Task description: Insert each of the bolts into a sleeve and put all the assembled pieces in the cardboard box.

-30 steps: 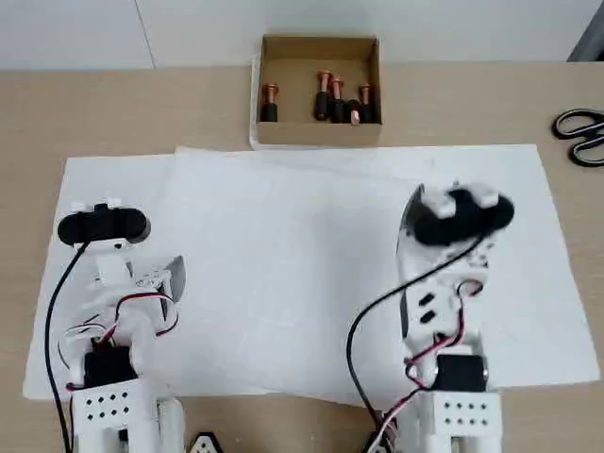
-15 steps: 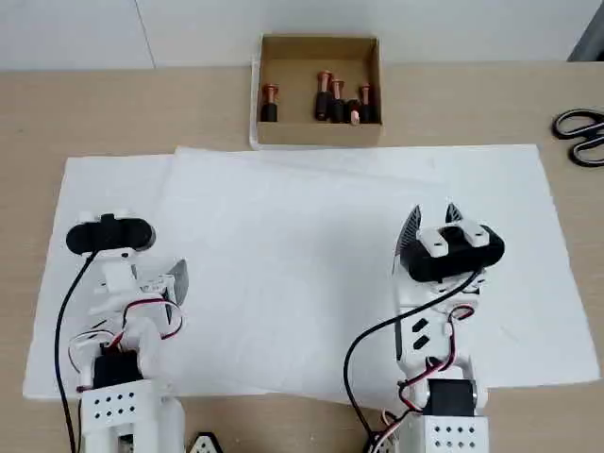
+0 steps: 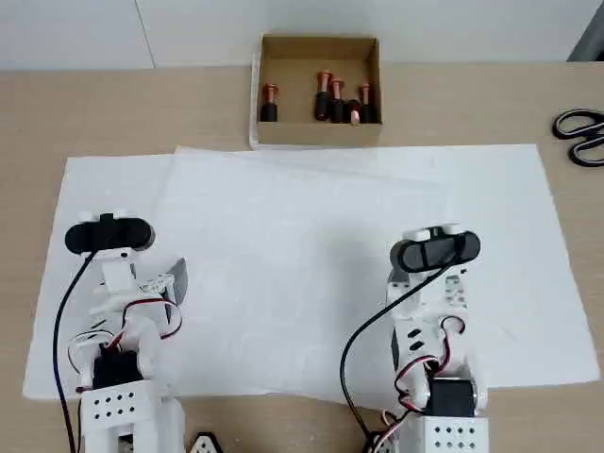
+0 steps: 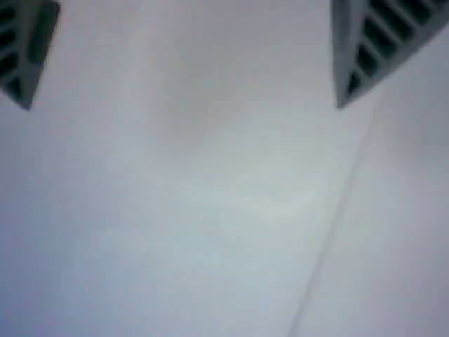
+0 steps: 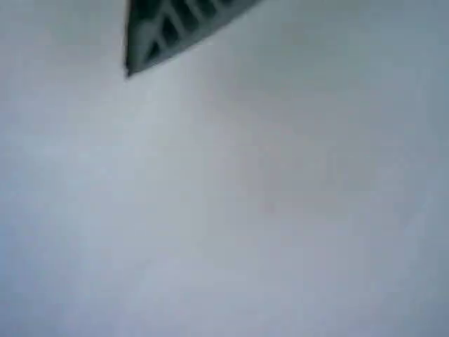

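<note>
Assembled pieces (image 3: 324, 94) in cardboard box (image 3: 321, 41), job looks done, so I'm parked over white sheet (image 3: 302, 245); left jaws apart, right jaws can't tell.

A light wooden table (image 3: 142, 113) meets a white wall (image 3: 189, 28), scissors (image 3: 580, 135) near its edge.

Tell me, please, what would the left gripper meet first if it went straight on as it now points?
Most likely the sheet: the left gripper points down at it, open, with nothing in between; how near is unclear.
</note>
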Controlling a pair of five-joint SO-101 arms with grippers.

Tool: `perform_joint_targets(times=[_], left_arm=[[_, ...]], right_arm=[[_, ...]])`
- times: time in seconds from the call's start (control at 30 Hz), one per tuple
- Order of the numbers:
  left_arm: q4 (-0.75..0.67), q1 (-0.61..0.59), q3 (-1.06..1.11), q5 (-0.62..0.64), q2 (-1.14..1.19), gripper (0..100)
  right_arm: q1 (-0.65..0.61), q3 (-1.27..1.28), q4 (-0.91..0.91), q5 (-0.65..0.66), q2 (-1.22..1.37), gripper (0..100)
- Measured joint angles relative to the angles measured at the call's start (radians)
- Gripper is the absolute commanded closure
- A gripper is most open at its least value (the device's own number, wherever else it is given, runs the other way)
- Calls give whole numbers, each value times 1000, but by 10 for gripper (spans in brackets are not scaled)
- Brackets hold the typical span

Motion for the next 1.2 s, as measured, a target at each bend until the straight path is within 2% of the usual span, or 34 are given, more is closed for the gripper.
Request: perform_joint_targets(times=[0.17, 1.2], left_arm=[[0, 0, 0, 0, 0, 738], [0, 0, 0, 0, 0, 738]], right_arm=[[2, 0, 57, 0, -8, 842], [0, 0, 58, 0, -8, 842]])
